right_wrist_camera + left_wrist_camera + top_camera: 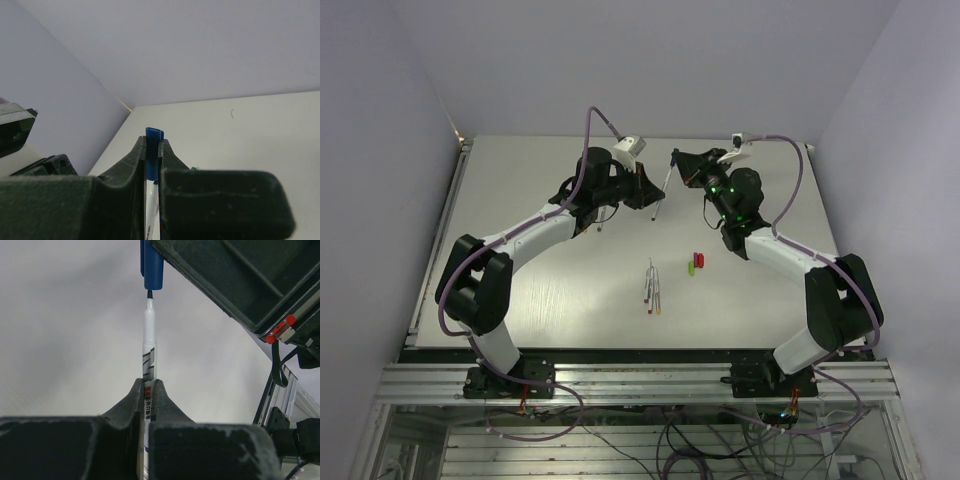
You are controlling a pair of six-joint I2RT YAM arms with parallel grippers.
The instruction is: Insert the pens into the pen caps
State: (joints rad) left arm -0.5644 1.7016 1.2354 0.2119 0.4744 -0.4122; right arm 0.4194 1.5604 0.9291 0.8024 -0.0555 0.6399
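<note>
The slim plastic pen barrel is white with a dark tip, slanted grey stripes and a red block above black print. The stubby plastic cap is solid blue, the gripper fingers matt black, and one housing bears a small red tab. On the off-white table are a red cap, a light green cap and white-grey pens with orange-red ends.

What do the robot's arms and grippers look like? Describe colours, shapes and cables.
The left arm and right arm have white links, bulky black joints and a looping mauve cable each. The left gripper and right gripper have matte black wedge-shaped fingers.
</note>
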